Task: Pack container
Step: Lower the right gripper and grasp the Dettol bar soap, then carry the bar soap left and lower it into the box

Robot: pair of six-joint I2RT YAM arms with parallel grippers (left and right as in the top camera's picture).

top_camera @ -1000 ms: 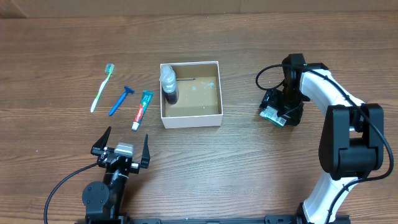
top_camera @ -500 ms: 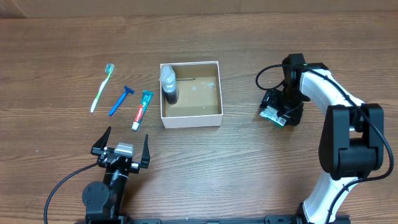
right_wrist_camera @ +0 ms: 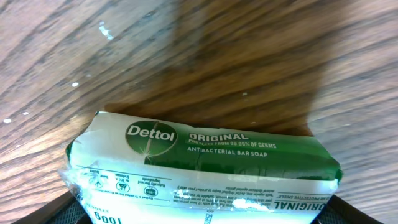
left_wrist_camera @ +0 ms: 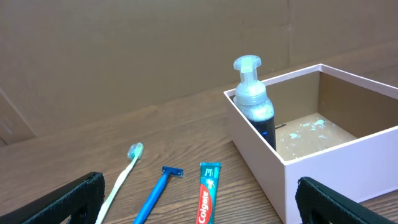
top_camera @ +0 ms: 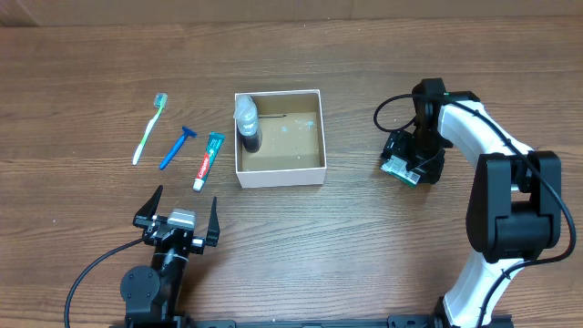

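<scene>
The container [top_camera: 280, 172], a square white-walled box with a brown floor, stands at the table's middle. It also shows in the left wrist view [left_wrist_camera: 323, 146]. A foam pump bottle [top_camera: 247, 125] stands in its left corner [left_wrist_camera: 252, 102]. My right gripper [top_camera: 412, 162] is to the box's right, low over the table, shut on a green and white Dettol soap bar [right_wrist_camera: 205, 168]. The soap fills the span between its fingers. My left gripper [top_camera: 177, 221] is open and empty near the front, below the toothpaste.
A green toothbrush [top_camera: 149, 128], a blue razor [top_camera: 177, 147] and a Colgate toothpaste tube [top_camera: 208, 160] lie in a row left of the box. They also show in the left wrist view: toothbrush [left_wrist_camera: 121, 180], razor [left_wrist_camera: 158, 190], tube [left_wrist_camera: 205, 196].
</scene>
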